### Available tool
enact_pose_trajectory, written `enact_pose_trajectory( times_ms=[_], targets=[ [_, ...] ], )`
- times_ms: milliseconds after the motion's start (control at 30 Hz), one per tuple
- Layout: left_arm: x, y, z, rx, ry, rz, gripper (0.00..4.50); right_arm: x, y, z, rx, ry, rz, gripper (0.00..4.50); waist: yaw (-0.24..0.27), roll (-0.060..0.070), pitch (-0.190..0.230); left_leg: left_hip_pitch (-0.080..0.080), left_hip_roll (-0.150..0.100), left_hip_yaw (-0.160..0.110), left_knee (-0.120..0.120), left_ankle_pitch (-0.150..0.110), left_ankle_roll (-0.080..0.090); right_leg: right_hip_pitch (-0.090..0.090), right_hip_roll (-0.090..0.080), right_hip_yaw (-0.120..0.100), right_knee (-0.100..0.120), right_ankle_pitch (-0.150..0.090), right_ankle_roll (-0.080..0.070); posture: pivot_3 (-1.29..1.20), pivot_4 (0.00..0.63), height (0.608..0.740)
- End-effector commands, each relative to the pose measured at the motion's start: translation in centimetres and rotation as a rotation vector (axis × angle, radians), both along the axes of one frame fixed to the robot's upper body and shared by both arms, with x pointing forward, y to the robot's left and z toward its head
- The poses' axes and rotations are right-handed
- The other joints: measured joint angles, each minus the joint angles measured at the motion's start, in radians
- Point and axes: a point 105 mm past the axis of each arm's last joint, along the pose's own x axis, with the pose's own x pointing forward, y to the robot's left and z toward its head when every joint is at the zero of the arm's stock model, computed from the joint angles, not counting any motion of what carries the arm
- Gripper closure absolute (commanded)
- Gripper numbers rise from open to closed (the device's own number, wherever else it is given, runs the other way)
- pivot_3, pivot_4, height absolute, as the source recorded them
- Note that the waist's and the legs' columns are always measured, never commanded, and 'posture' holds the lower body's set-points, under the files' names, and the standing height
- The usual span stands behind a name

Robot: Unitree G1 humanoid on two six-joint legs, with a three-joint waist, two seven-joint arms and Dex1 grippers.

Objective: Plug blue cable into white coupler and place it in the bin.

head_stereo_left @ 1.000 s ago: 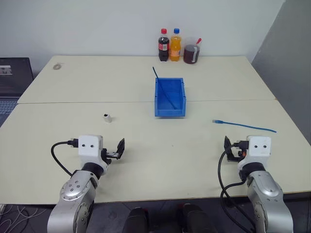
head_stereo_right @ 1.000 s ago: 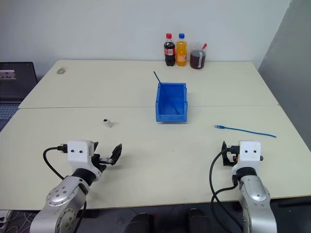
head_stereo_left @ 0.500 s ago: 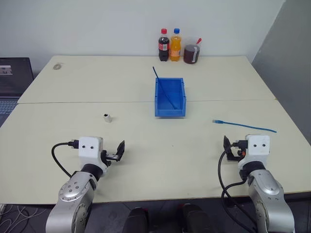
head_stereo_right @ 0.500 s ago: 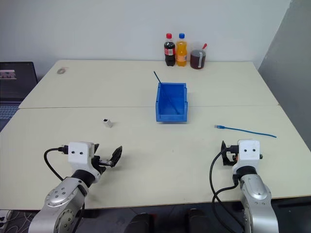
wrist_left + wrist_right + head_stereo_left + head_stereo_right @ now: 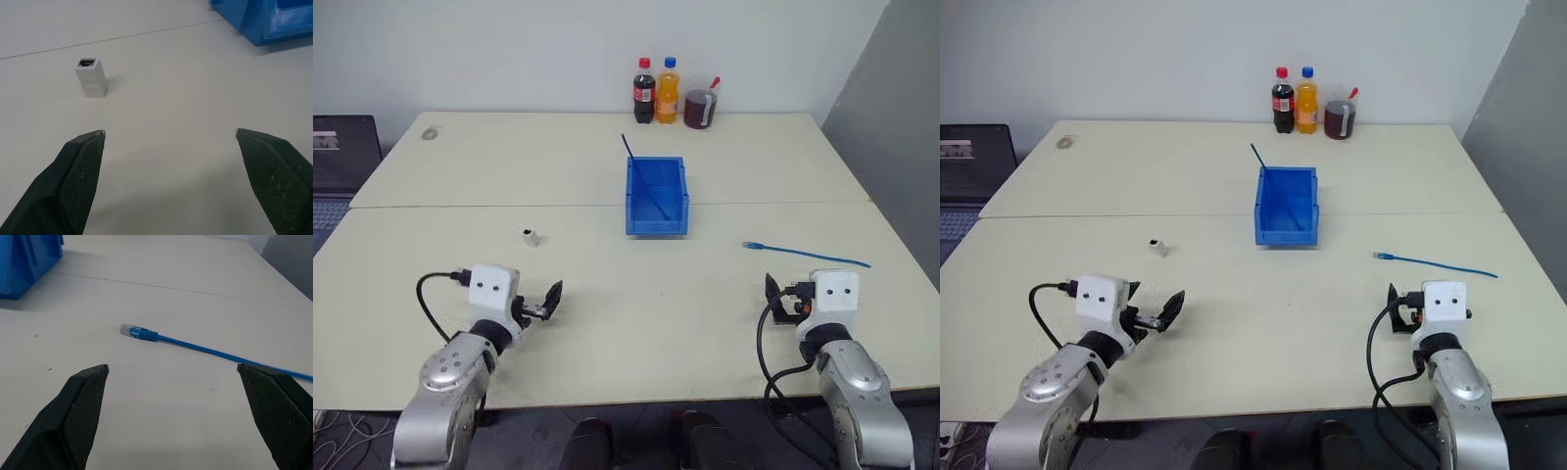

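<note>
The left gripper has its two fingers spread wide and holds nothing; it points low over the table toward the white coupler, which stands upright ahead of it, well to the left of the bin. The right gripper is also wide and empty, facing the blue cable, which lies flat on the table to the right of the bin with its clear plug turned toward the bin. Each arm seems placed in front of its own part, probably so each can pick one piece. A darker thin cable leans in the bin.
</note>
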Motion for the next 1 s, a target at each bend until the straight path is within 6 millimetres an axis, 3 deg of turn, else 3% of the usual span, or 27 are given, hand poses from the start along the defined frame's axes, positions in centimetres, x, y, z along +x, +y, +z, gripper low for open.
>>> enact_pose_trajectory(
  times_ms=[33, 100, 233, 367, 500, 633, 800, 1000],
  targets=[
    [2.1, -4.8, 3.8, 0.076, -0.075, -0.389, 0.0, 3.0, -2.3, 1.8, -0.051, 0.043, 0.192, 0.01, 0.003, 0.0, 0.002, 0.0, -0.001, 0.001, 0.001, 0.0, 0.0, 0.0, 0.0, 0.0, 0.0, 0.0, -0.001, 0.0, 0.15, 0.74],
    [2.6, -7.6, 4.7, 0.106, -0.08, -0.566, 0.0, 4.2, -3.2, 1.7, -0.08, 0.113, 0.306, 0.01, 0.005, 0.0, 0.001, -0.001, -0.003, 0.002, 0.001, 0.001, 0.002, 0.001, -0.001, 0.001, -0.002, 0.001, -0.001, 0.0, 0.15, 0.74],
    [1.7, -12.3, 5.3, 0.14, -0.075, -0.86, 0.0, 5.9, -4.9, 1.5, -0.125, 0.245, 0.46, 0.01, -0.002, -0.001, 0.001, -0.002, -0.004, 0.005, 0.0, 0.0, 0.002, 0.001, -0.001, 0.004, -0.005, 0.001, 0.003, 0.0, 0.15, 0.74],
    [1.1, -15.0, 5.2, 0.153, -0.092, -0.989, 0.0, 7.0, -6.2, 1.2, -0.155, 0.358, 0.559, 0.01, -0.012, 0.0, 0.001, -0.003, -0.002, 0.009, -0.001, -0.001, 0.004, -0.001, -0.001, 0.006, -0.004, 0.0, 0.0, 0.0, 0.15, 0.74],
    [1.8, -16.3, 5.2, 0.122, -0.113, -0.984, 0.0, 8.0, -7.7, 0.3, -0.186, 0.417, 0.547, 0.01, -0.012, 0.0, 0.002, -0.002, 0.001, 0.009, -0.002, -0.001, 0.004, -0.001, 0.0, 0.004, -0.002, -0.001, -0.002, 0.0, 0.15, 0.74],
    [1.3, -17.4, 4.7, 0.104, -0.101, -1.005, 0.0, 7.3, -8.0, -1.3, -0.181, 0.542, 0.617, 0.01, -0.01, 0.0, 0.002, -0.002, 0.0, 0.01, -0.001, -0.001, 0.004, 0.0, -0.001, 0.003, 0.0, -0.001, -0.002, 0.0, 0.15, 0.74],
    [0.6, -18.6, 5.3, 0.06, -0.118, -1.025, 0.0, 7.7, -8.6, -2.8, -0.199, 0.583, 0.58, 0.01, -0.009, 0.0, 0.002, -0.001, 0.0, 0.013, 0.002, -0.001, 0.004, 0.001, -0.002, 0.005, 0.0, 0.001, 0.001, 0.0, 0.15, 0.74],
    [0.5, -18.6, 5.6, 0.062, -0.114, -1.02, 0.0, 9.1, -8.4, -2.0, -0.19, 0.531, 0.531, 0.01, -0.016, 0.0, 0.002, 0.0, 0.0, 0.013, 0.005, -0.001, 0.004, 0.003, -0.002, 0.006, 0.0, 0.001, 0.002, 0.0, 0.15, 0.74]
  ],
)
